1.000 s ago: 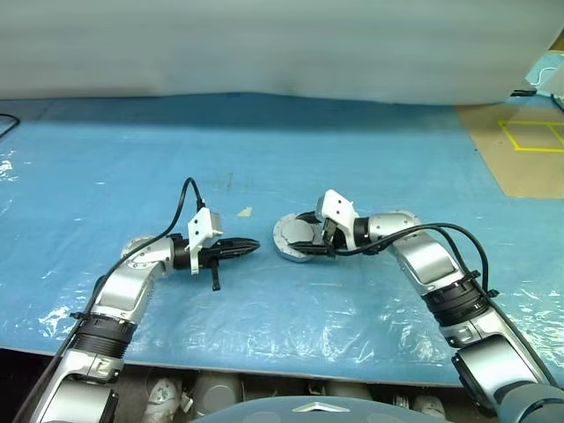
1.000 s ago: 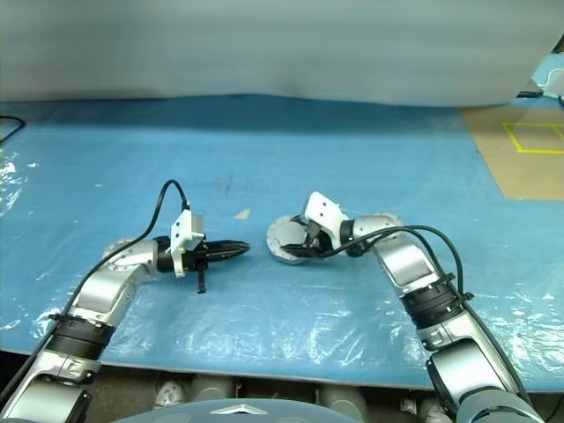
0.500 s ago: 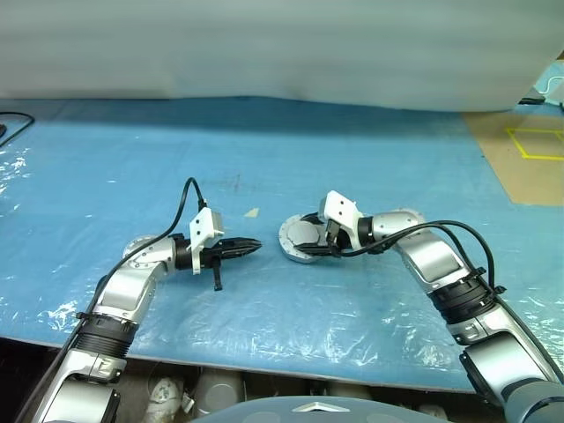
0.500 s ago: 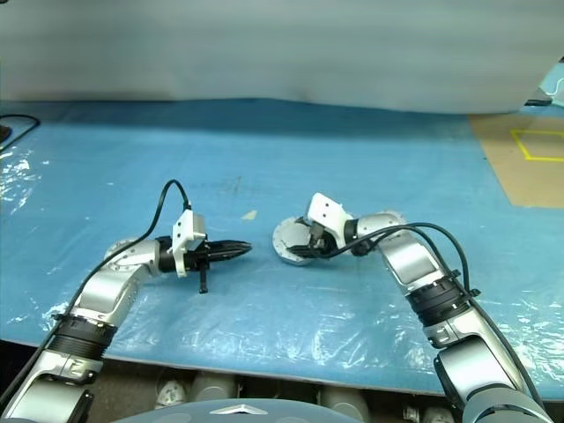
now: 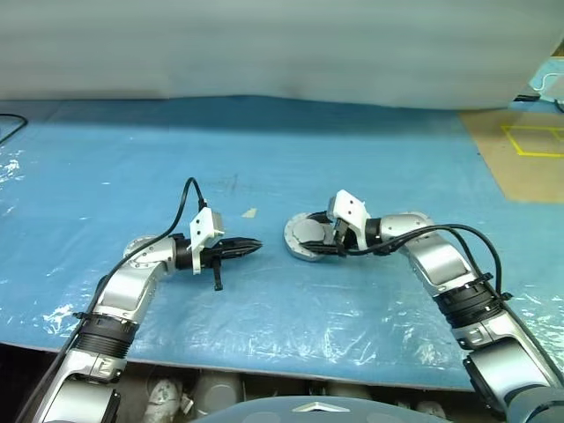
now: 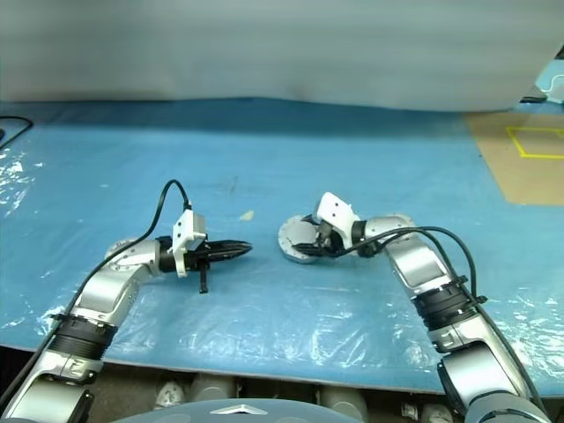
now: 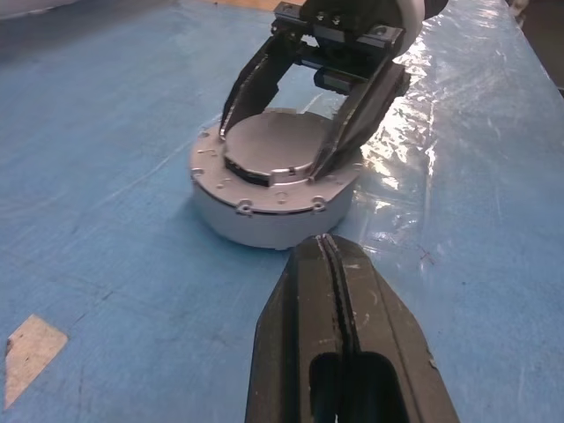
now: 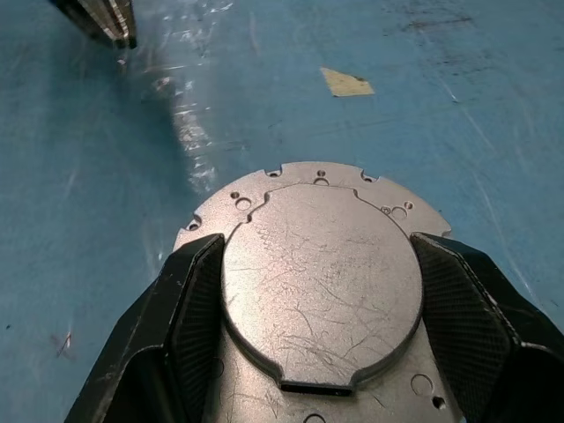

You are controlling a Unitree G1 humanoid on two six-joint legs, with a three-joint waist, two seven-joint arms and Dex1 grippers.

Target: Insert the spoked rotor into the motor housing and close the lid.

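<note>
One short round silver metal motor housing (image 7: 269,198) is being held up off the blue plastic-covered tabletop (image 5: 352,159) by the right claw, near the middle of the scene and a little to the right. Its thin silvery-grey round lid (image 8: 322,278) is lying on top, face up but tilted with the housing, so the cylinder's axis is leaning and no side is reading as longer than another. A small notch in the lid's edge is facing the right arm. No windings or spoked rotor are showing under the cover, so the rotor is probably already inside and the closing step is nearly finished, though that is only a judgement.

The right claw (image 7: 295,159) is reaching in from the right with its two black fingers (image 8: 189,308) spread wide, one on each side of the lid's raised disc and lying against its edge. Gripping it that way is holding the housing up and moving it.

The left claw (image 5: 249,246) is hovering just left of the housing, well clear of it, fingers pressed together and holding nothing, pointing rightward at the part. A small pale scrap (image 5: 249,212) is lying on the sheet beyond it.
</note>
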